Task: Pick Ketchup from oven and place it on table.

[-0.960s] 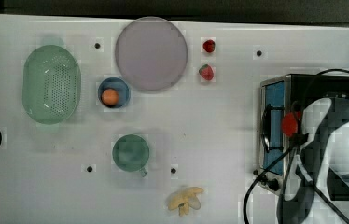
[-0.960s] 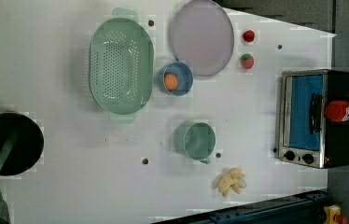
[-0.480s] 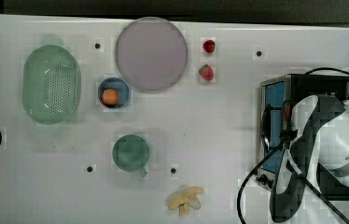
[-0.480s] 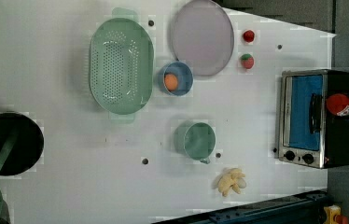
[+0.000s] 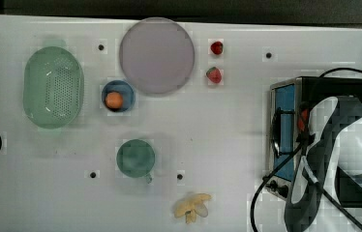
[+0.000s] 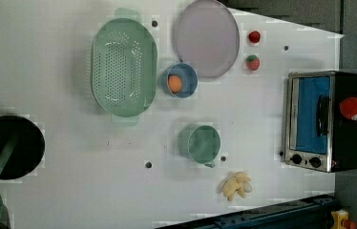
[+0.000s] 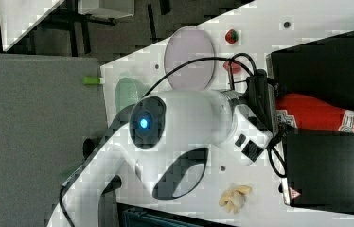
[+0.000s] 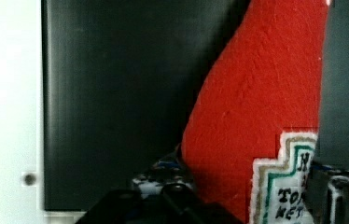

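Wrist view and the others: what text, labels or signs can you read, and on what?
"TOM", cut off by the pincer: ketchup label, wrist view.
Letters above and below it: too cut off and blurred to read.
Ketchup label, right view: too small to read.
Red triangle sign on the oven: too small to read.

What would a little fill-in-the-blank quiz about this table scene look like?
1. The ketchup bottle lies on its side on top of the black ____.
2. The small blue bowl holds one ____ ball.
3. Two red strawberries sit next to the round ____ plate.
4. The robot's fingers sit on either side of the ____ bottle.

Missing words: oven; orange; purple; ketchup
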Tool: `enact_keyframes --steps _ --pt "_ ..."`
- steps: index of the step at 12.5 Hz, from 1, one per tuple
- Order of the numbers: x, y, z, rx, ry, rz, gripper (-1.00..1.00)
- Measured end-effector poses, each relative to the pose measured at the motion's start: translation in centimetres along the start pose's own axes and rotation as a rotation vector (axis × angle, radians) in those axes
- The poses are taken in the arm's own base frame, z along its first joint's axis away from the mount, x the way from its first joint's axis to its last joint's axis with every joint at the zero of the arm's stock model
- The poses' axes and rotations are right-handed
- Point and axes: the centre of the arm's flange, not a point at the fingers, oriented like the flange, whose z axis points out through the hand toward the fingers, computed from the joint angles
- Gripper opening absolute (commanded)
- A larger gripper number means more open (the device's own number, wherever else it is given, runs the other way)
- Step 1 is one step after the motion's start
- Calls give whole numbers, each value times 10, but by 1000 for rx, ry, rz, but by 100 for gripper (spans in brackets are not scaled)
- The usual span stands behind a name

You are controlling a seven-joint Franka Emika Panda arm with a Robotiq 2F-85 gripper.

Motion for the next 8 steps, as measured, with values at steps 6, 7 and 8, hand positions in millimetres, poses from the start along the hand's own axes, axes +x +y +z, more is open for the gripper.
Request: enact_keyframes --steps 6,7,8 --pt "-55 -24 -167 41 6 -158 27" --pt "-87 -23 -201 74 -1 -220 26" --pt "-122 -20 -233 109 -14 -283 27"
